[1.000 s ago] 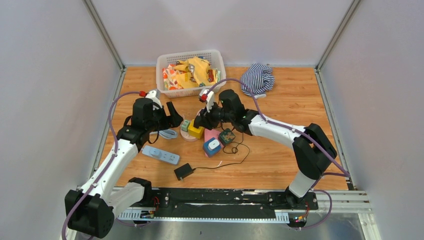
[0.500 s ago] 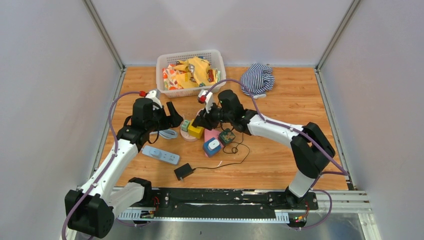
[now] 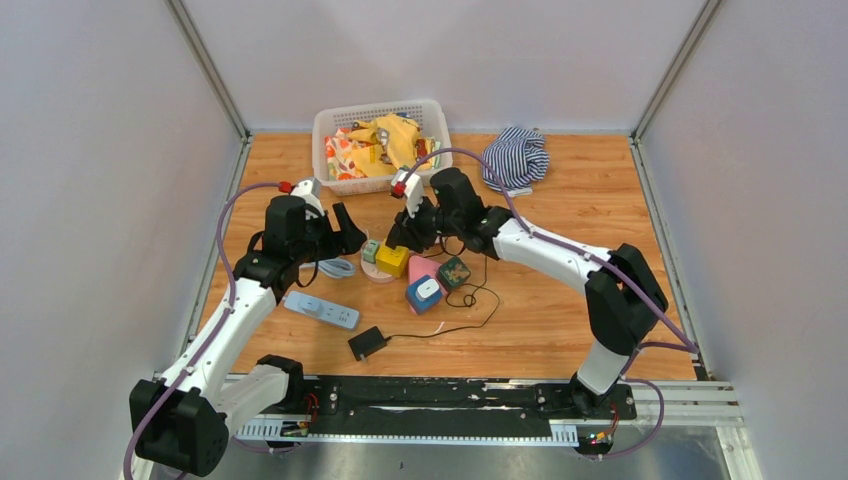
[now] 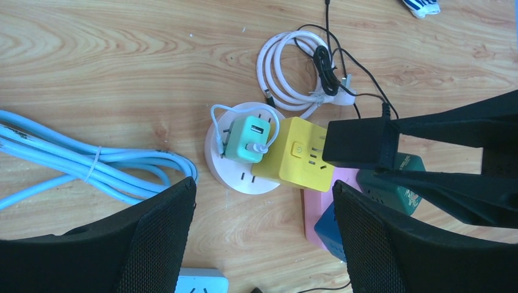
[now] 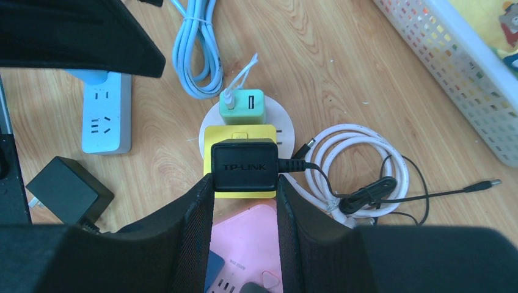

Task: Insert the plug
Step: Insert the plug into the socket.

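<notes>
Black plug [image 5: 244,166] reads TP-LINK.

The left arm [image 3: 232,318] and the right arm [image 3: 545,255] share one build: glossy white link shells set between chunky black joint housings. A purple cable [image 3: 222,245] loops loosely along each arm (a red fitting marks where it meets the wrist), and a small white camera block [image 3: 308,192] sits at each wrist. The bases are bolted to a black rail [image 3: 430,400]. Up close, the left arm's fingers [image 4: 156,238] and the right arm's fingers [image 5: 186,244] are broad black blades with a fine mesh-like texture.
</notes>
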You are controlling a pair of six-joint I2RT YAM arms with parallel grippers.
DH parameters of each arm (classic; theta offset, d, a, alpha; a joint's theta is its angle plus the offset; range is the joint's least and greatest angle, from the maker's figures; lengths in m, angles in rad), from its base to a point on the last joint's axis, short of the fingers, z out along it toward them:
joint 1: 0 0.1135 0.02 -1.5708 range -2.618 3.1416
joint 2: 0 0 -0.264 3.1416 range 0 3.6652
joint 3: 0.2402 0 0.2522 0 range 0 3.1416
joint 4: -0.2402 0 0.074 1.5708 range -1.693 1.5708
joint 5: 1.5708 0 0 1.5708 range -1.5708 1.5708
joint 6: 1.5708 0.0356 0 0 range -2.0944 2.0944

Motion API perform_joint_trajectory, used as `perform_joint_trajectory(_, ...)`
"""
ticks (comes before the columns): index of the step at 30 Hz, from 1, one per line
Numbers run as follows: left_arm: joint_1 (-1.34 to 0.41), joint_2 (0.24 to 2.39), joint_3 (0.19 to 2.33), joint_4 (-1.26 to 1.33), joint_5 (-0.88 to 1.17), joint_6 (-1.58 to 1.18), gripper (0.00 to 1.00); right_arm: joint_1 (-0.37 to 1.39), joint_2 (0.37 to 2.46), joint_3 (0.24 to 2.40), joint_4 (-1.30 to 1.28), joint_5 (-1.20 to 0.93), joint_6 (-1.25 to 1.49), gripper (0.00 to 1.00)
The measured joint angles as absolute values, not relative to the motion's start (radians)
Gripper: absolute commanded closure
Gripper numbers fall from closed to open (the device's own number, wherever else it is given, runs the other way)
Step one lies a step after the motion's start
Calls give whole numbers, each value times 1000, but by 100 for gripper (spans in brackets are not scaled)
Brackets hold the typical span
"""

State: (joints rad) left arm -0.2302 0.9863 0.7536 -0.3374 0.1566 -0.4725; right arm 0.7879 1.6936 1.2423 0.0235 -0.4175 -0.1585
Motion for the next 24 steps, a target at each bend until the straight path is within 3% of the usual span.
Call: perform_joint_trajectory(24,-230,986,754,-330,172,-472,17,788,1793,1432,-209,-467,-205,100)
